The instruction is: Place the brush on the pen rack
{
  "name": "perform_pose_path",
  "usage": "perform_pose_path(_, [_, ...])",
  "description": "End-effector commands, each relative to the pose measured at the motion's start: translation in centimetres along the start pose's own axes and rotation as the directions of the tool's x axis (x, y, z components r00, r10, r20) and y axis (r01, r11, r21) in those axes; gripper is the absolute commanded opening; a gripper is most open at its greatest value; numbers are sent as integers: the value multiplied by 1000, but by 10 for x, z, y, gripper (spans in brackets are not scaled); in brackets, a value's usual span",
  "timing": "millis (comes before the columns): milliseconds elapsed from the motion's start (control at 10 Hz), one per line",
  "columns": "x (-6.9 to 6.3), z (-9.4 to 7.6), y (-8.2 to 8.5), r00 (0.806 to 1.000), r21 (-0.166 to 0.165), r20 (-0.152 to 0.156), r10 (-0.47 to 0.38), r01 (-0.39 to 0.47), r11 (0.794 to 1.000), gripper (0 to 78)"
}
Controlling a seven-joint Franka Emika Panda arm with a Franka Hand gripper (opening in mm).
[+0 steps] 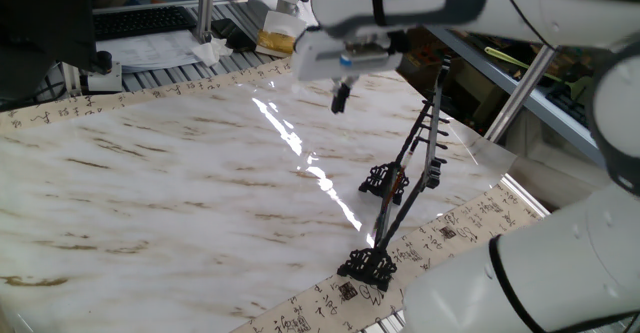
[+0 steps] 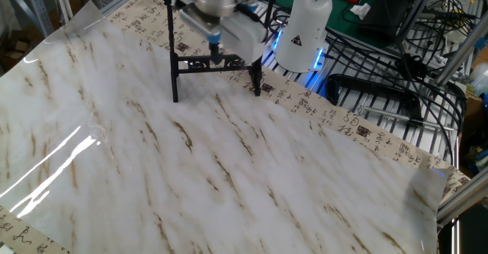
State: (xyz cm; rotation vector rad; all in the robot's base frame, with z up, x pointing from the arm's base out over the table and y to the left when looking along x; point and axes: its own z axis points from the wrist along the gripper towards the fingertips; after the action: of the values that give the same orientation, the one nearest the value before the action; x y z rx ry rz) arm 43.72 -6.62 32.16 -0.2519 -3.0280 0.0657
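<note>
The pen rack is a thin black frame on two scrolled feet near the table's right edge. In the other fixed view, the pen rack stands at the far edge. A thin reddish-brown shaft, which I take for the brush, shows close along the rack's posts. I cannot tell how it hangs. My gripper hovers above the table, up and to the left of the rack and apart from it. Its dark fingertips look pressed together with nothing between them. Seen from the other side, my gripper is just in front of the rack's bar.
A marbled sheet covers the table, bordered by paper with calligraphy. A yellowish object and papers lie behind the far edge. The arm's white base stands right behind the rack, with black cables on a silver metal rack beside it.
</note>
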Motion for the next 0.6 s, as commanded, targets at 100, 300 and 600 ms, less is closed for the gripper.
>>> perform_pose_path(100, [-22, 1, 11, 1000, -25, 20, 13, -13, 1000, 11])
perform_pose_path(300, [-35, 2, 15, 1000, -24, 18, 0, 0, 1000, 11])
perform_pose_path(600, [-43, 0, 16, 1000, -22, 19, -15, 15, 1000, 11])
